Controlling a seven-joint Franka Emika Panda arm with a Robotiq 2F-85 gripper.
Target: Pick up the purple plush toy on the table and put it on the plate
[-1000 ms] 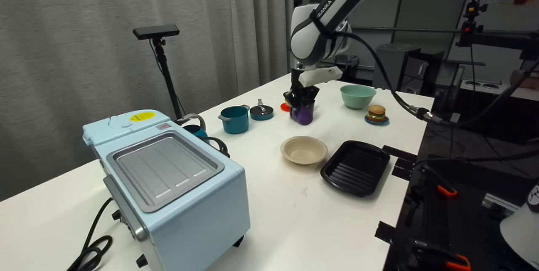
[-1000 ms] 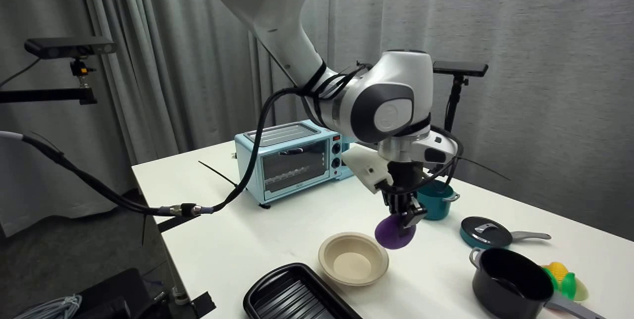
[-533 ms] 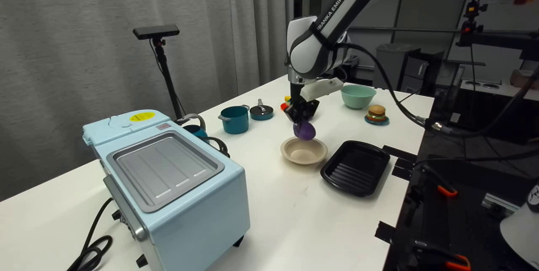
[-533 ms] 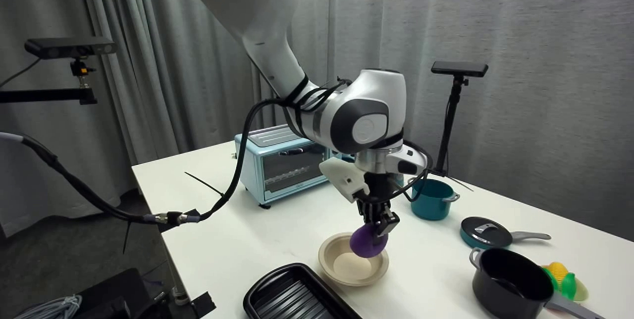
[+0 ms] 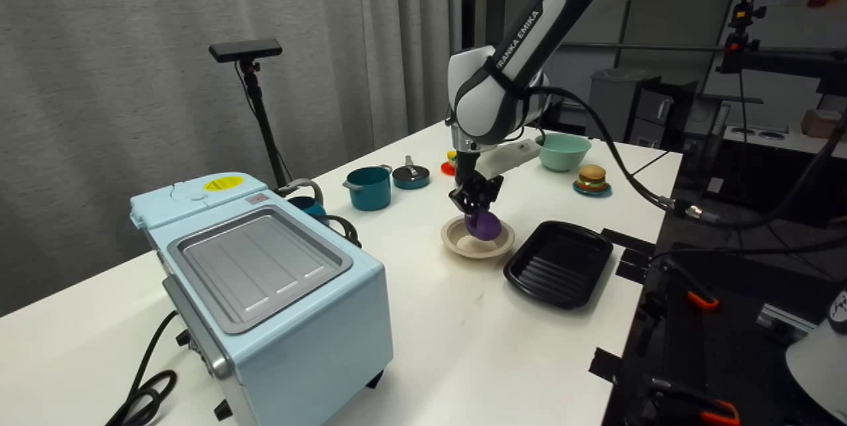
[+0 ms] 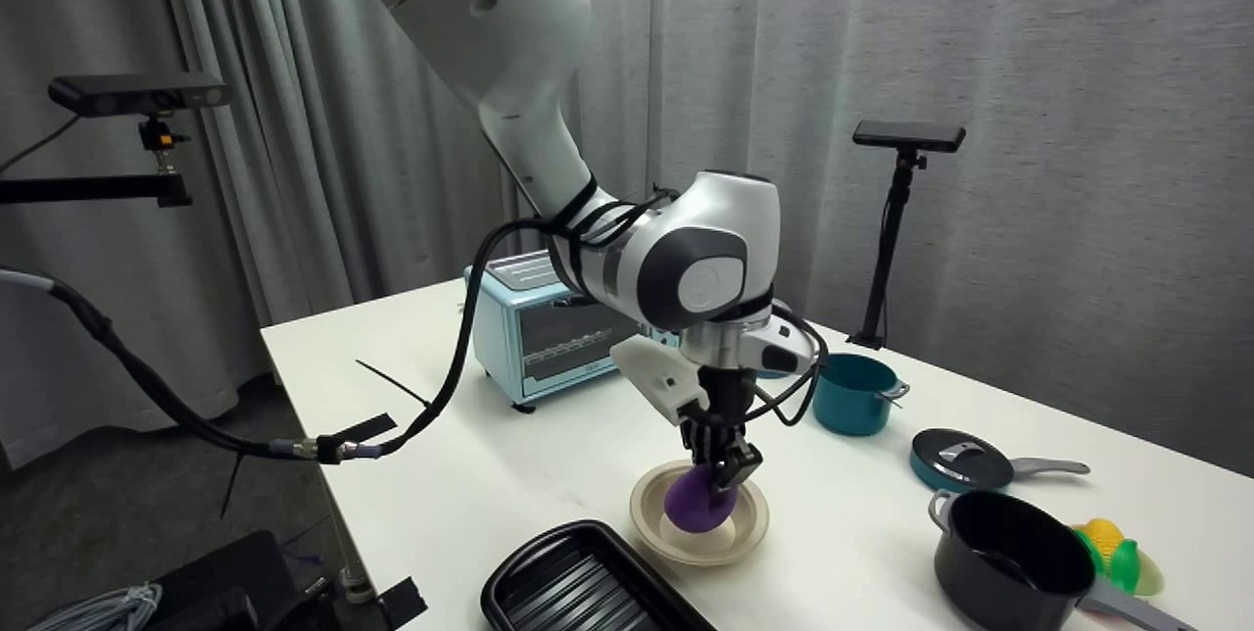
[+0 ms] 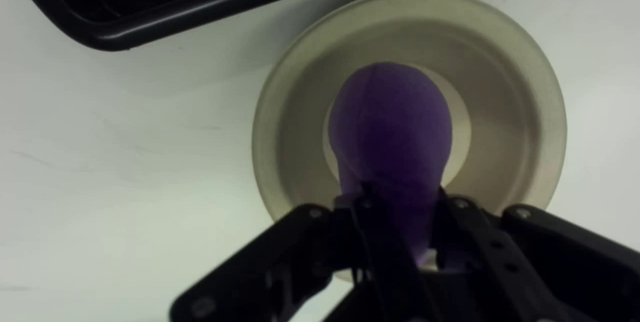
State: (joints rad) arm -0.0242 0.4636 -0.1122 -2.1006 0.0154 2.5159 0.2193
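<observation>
Over the plate, the claw grips the purple plush toy (the arm reads FRANKA EMIKA).

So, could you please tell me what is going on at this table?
A robot arm is holding the purple plush toy in its gripper. It has the toy over the cream plate on the white table; in the wrist view the toy hides much of the plate's flat middle. The toy has not yet been let go, and I cannot tell whether it touches the plate. The black ridged tray sits beside the plate.
</observation>
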